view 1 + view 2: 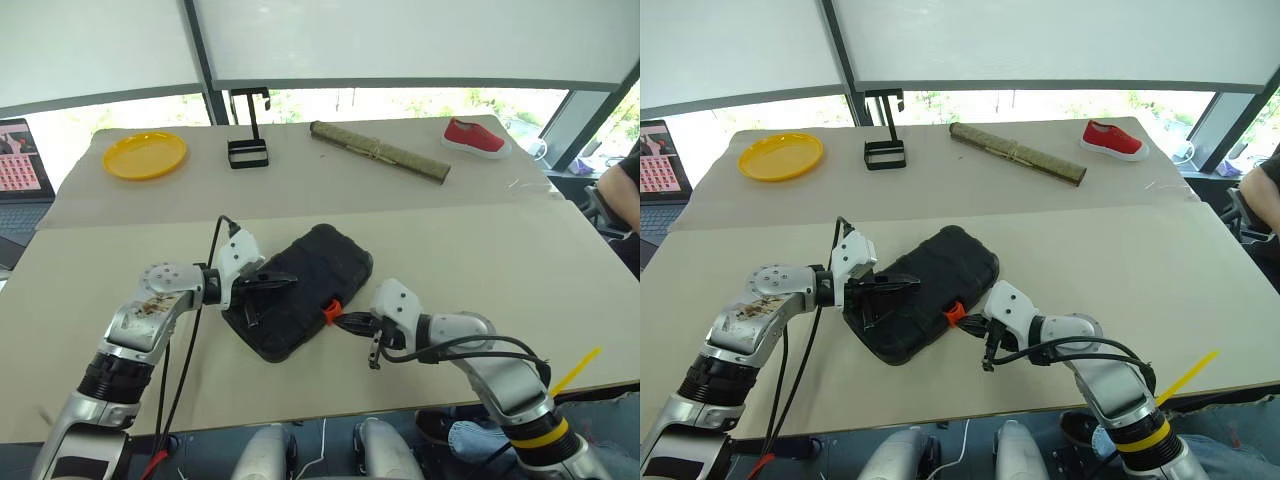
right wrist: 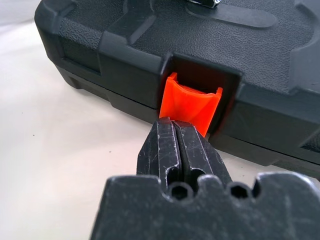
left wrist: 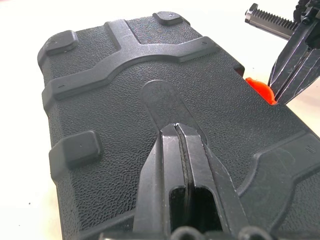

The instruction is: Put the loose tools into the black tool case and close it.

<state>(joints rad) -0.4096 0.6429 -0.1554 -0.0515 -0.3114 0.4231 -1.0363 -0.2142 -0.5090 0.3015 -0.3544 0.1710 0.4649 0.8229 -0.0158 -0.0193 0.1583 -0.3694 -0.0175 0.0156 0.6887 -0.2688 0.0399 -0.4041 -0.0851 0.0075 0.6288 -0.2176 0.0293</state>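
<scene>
Left gripper point(image 1: 272, 284) seen from left, fingers squeezed tight together, nothing held; tips pressed flat on lid of black tool case point(image 1: 300, 290). Case laid shut on table point(image 1: 480, 260), near edge, middle, tilted. Orange latch point(image 1: 332, 310) seen on case's right side. Right gripper point(image 1: 345, 320) pinched fully closed, nothing held; tips touching lower edge of latch.
</scene>
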